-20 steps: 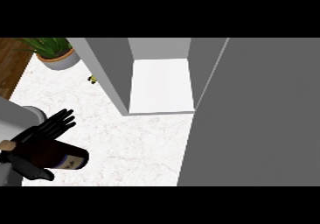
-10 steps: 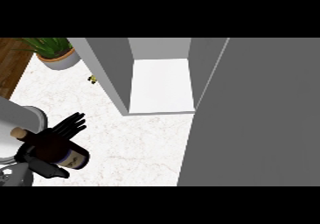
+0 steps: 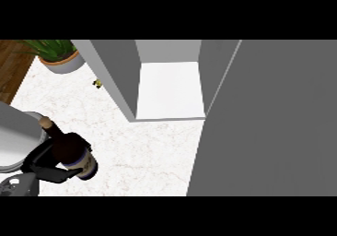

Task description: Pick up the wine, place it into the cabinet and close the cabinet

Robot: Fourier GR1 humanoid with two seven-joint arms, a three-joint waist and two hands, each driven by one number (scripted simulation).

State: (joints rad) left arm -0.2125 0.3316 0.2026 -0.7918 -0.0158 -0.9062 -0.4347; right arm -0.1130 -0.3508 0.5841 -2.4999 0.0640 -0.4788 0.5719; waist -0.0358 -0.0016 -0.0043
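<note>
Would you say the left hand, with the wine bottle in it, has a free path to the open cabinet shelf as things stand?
Probably yes. The left hand holds the wine bottle, and only bare counter lies between it and the cabinet, whose door stands open at the right.

One wine bottle (image 3: 74,154) at eight o'clock, one robot hand (image 3: 49,161) curled round it. One potted plant (image 3: 57,54) at eleven. One open cabinet (image 3: 168,87) at twelve. One small yellow object (image 3: 98,83) on the table (image 3: 144,152).

A potted plant (image 3: 57,56) stands at the white marble counter's (image 3: 151,152) far left corner, beside wooden flooring (image 3: 9,69).
</note>
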